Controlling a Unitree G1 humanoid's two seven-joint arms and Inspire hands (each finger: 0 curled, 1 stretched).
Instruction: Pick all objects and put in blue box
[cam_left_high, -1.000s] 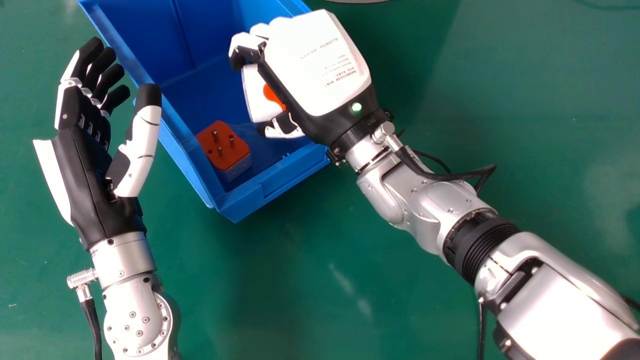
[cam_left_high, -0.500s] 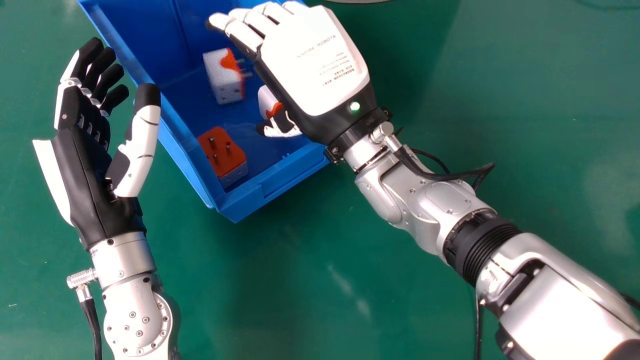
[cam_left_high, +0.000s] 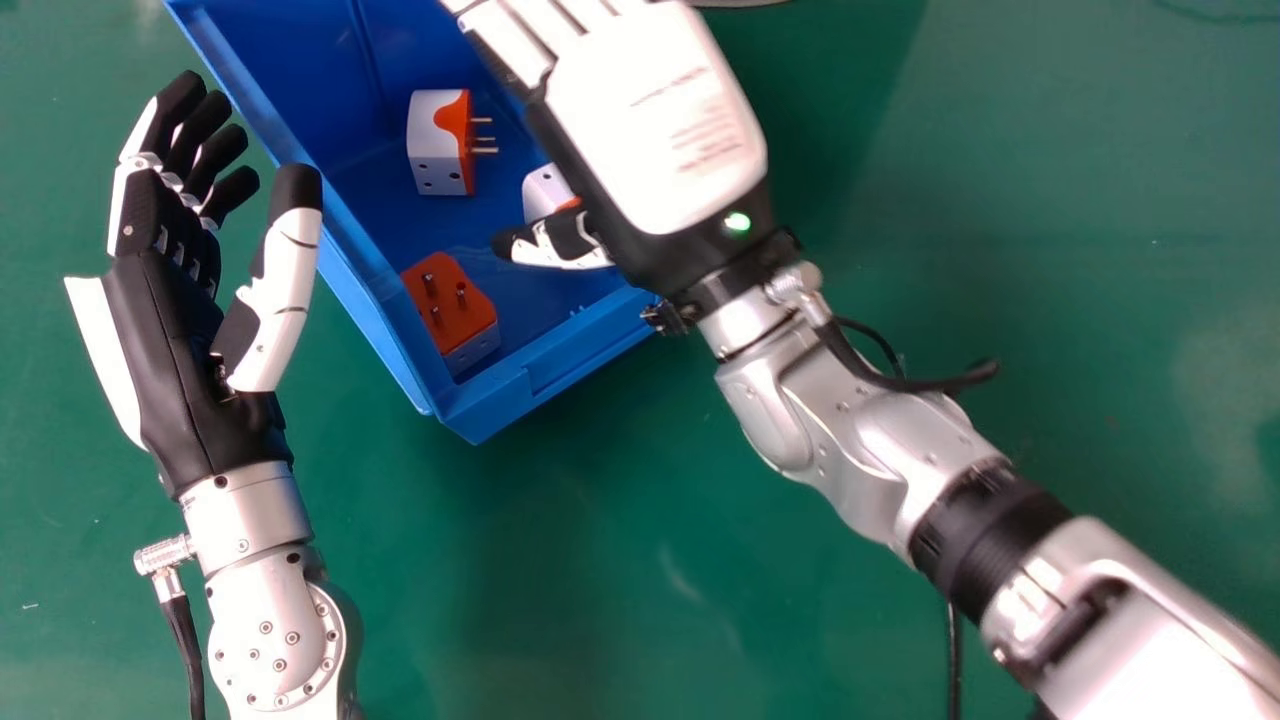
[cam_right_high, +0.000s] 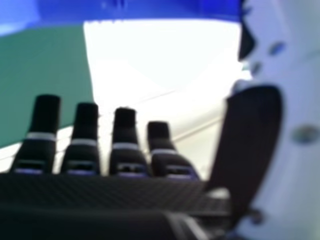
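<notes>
Currently, the right hand (cam_left_high: 655, 120) hovers open, fingers straight.

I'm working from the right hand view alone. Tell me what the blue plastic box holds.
Observer: In the head view, three block-shaped, white-and-orange plug adapters show inside the blue plastic box.

Operator: Describe how the one at the near end lies.

Observer: The near adapter lies orange face up, its three metal pins pointing upward.

Operator: Now place the left hand for me.

Observer: The black and white left hand is outside the box, past its left wall, with relaxed, open fingers.
</notes>
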